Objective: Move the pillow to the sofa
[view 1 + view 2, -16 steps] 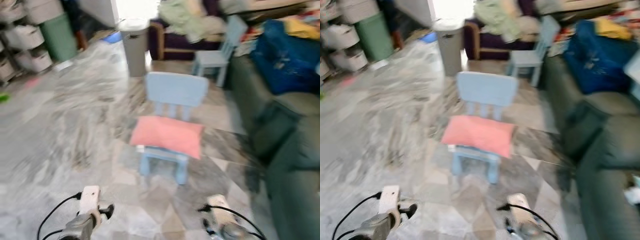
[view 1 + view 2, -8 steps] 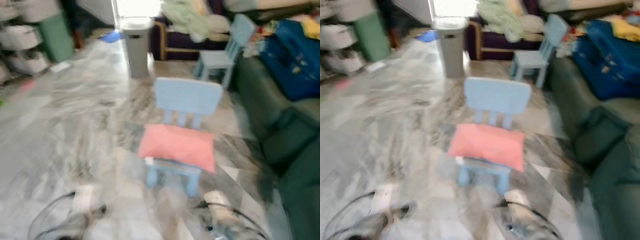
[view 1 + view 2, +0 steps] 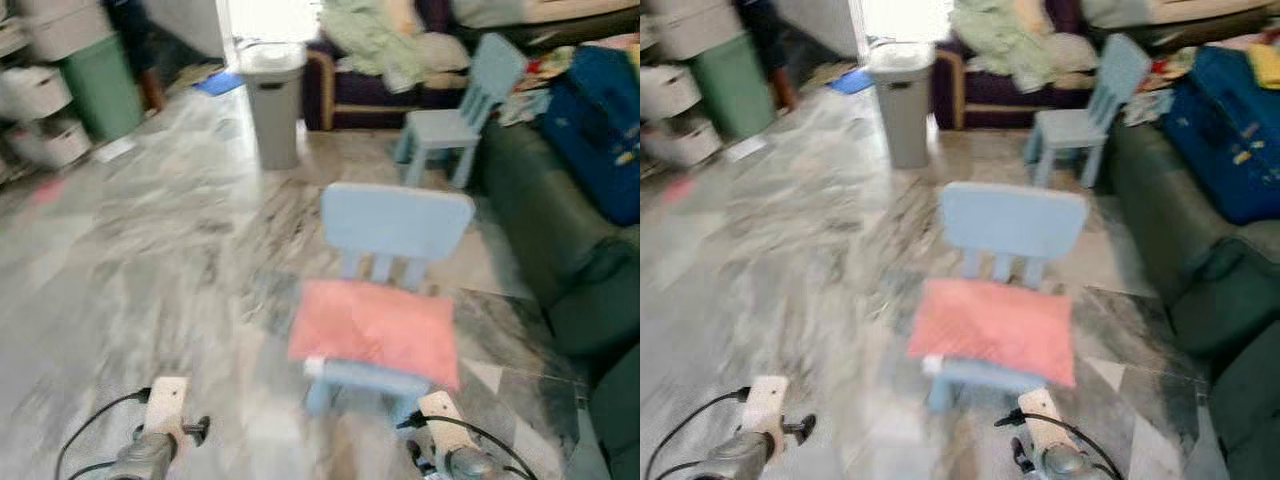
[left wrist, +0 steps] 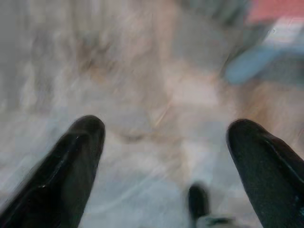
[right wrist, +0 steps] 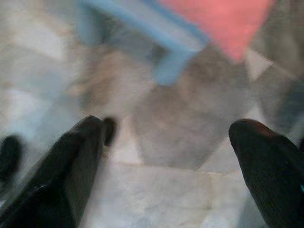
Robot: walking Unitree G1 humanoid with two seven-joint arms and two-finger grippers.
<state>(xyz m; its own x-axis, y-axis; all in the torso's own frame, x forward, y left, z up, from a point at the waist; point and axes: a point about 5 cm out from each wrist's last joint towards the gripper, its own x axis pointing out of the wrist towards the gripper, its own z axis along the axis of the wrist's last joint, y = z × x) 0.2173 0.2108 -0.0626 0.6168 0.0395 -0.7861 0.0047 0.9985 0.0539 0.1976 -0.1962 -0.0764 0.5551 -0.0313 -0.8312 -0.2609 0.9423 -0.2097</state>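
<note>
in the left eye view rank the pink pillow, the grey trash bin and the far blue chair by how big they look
1. pink pillow, largest, though it lies nearest the camera.
2. far blue chair.
3. grey trash bin, smallest.

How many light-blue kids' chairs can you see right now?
2. The near chair stands mid-floor ahead with the pink pillow on its seat; the far chair stands beyond it beside the green sofa. Others may be hidden.
</note>
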